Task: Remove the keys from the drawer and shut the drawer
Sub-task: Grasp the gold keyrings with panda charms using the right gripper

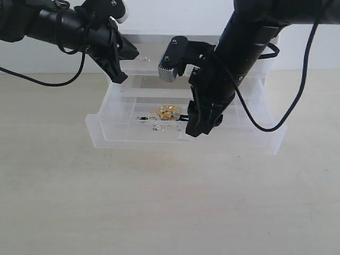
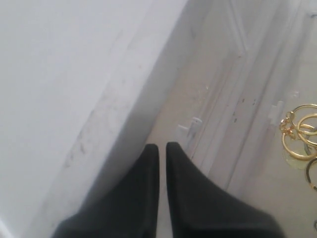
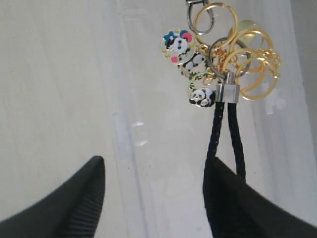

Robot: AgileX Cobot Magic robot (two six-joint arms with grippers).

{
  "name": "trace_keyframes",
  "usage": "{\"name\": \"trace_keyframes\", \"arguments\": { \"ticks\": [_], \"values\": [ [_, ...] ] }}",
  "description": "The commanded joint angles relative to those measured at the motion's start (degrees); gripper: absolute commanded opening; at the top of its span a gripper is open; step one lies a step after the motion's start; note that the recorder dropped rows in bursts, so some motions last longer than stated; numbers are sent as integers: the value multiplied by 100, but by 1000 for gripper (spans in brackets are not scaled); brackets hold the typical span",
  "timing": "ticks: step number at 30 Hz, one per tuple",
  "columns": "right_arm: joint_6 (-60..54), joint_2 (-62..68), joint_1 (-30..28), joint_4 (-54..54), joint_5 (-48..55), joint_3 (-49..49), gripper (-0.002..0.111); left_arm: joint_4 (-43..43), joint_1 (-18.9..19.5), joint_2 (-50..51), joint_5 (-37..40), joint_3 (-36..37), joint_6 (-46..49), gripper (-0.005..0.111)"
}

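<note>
The translucent drawer [image 1: 180, 142] stands pulled far out of its unit toward the table's front. The keys [image 1: 166, 113] lie on its floor near the middle: gold rings, panda charms, a silver clasp and a black cord. My right gripper [image 1: 201, 129] hangs open just right of them, tips over the drawer's front wall. In the right wrist view the keys [image 3: 233, 59] lie ahead of the gripper [image 3: 154, 161]; the cord [image 3: 225, 129] runs under one fingertip [image 3: 218, 178], and nothing is between the jaws. My left gripper [image 1: 120, 78] is shut and empty over the drawer's back left corner, its tips [image 2: 162, 146] above the drawer floor [image 2: 223, 99].
The white unit [image 1: 149, 58] stands behind the open drawer against a white wall. Light wooden tabletop [image 1: 159, 202] stretches in front. A grey block [image 1: 170, 69] on the right arm hangs above the drawer's back. Gold rings [image 2: 299, 134] show at the edge of the left wrist view.
</note>
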Motion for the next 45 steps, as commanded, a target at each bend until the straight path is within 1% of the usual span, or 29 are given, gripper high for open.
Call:
{"name": "trace_keyframes", "arguments": {
  "ticks": [1, 3, 8, 14, 19, 25, 34, 41, 45],
  "values": [
    [124, -54, -39, 45, -201, -15, 43, -239, 17, -23, -691, -129, -25, 4],
    [328, -96, -39, 60, -432, -15, 39, -239, 17, -23, -691, -129, -25, 4],
    [645, -172, -39, 277, -838, -314, 39, -239, 17, -23, -706, -129, -25, 4],
    [782, -162, -39, 336, -802, -425, 39, -239, 17, -23, -706, -129, -25, 4],
    [1349, -152, -39, 439, -1346, -397, 39, -239, 17, -23, -720, -129, -25, 4],
    [1400, 43, -39, 509, -1509, -397, 39, -184, 17, -23, -731, -129, -25, 4],
    [1521, 506, -39, 523, -2300, -397, 39, -174, 17, -23, -727, -129, -25, 4],
    [1445, 762, -39, 521, -2456, -397, 39, -174, 17, -23, -727, -129, -25, 4],
    [1445, 843, -39, 541, -2300, -397, 39, -174, 17, -23, -727, -129, -25, 4]
  ]
}}
